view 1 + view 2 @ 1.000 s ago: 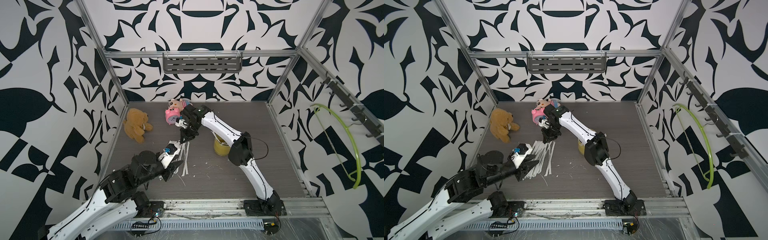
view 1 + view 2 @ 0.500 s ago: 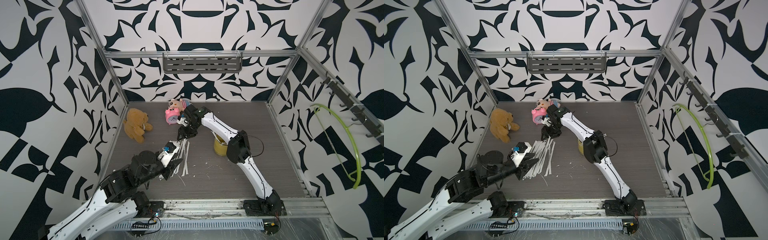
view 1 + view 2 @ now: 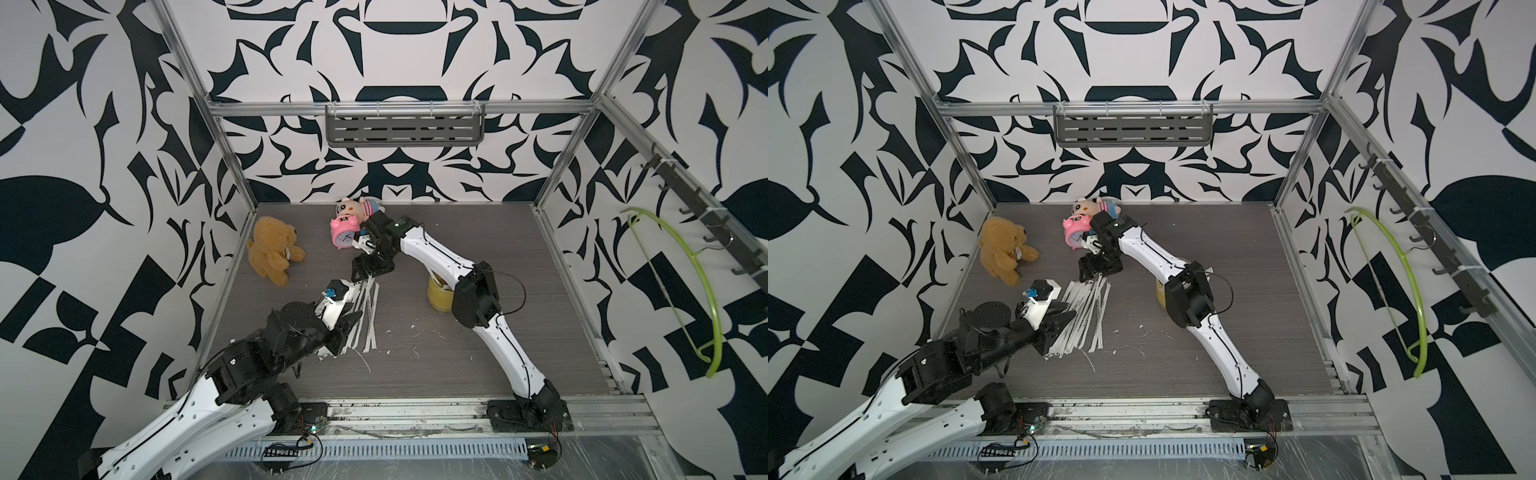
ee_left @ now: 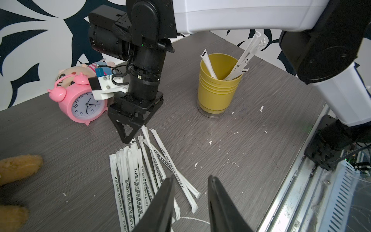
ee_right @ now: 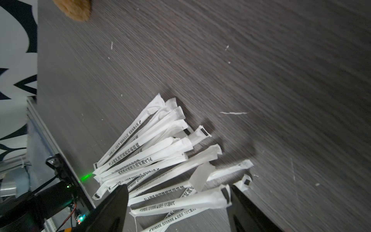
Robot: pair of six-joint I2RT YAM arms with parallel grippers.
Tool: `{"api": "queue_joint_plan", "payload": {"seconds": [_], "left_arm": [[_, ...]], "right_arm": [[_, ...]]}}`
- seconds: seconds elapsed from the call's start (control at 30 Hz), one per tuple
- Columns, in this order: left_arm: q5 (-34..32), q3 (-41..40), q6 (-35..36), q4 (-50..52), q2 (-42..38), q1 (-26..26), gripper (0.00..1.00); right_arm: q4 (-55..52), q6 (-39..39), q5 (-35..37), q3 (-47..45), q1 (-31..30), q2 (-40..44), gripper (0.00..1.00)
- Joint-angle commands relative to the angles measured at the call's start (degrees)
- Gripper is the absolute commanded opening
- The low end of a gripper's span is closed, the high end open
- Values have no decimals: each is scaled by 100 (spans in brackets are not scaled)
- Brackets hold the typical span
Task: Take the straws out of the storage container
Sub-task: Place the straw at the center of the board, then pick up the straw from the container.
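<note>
The straws (image 3: pixel 366 305) (image 3: pixel 1088 316) lie as several white paper-wrapped sticks fanned out on the dark table. Three more straws (image 4: pixel 244 60) stand in the storage container (image 4: pixel 217 90), a yellow cup that the right arm half hides in both top views (image 3: pixel 436 296) (image 3: pixel 1160 291). My right gripper (image 3: pixel 365 272) (image 5: pixel 178 189) hangs open just over the pile's far end. One straw (image 5: pixel 180 200) lies loose across the gap between its fingers. My left gripper (image 4: pixel 189 180) (image 3: pixel 1061 328) hovers partly open over the pile's near end, with nothing between its fingers.
A pink alarm clock (image 3: pixel 344 235) and a small plush pig (image 3: pixel 353 208) sit just behind the right gripper. A brown teddy bear (image 3: pixel 274 249) lies at the back left. White paper scraps (image 3: pixel 413 328) dot the table. A green hanger (image 3: pixel 681 282) hangs on the right wall.
The right gripper's jaws have gone from nearly shut to wide open, and it has sunk slightly toward the pile, where its straw now lies loose. The left arm has barely moved.
</note>
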State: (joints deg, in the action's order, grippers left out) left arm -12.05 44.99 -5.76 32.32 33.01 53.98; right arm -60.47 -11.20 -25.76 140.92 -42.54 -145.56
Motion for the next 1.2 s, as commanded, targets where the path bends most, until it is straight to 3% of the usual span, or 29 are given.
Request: {"api": "queue_joint_plan", "payload": {"seconds": [0.0,0.1,0.3,0.7,0.93,1.17], "left_arm": [[-98,14,-43,-71,-71,8,34],[-88,36,-55,-42,-102,8,33],[-123,29,-89,-38,-190,8,32],[-50,-56,-19,-262,44,8,30],[268,37,429,-766,421,8,26],[1054,266,1197,-1851,1523,8,25]], "right_arm": [[-228,465,812,-49,-317,440,82],[-63,553,1489,-294,-433,720,82],[384,478,2072,-636,-501,1136,80],[631,149,1990,-491,-526,1710,77],[509,140,2219,-578,-353,2658,66],[526,210,2111,-1681,63,3951,51]]}}
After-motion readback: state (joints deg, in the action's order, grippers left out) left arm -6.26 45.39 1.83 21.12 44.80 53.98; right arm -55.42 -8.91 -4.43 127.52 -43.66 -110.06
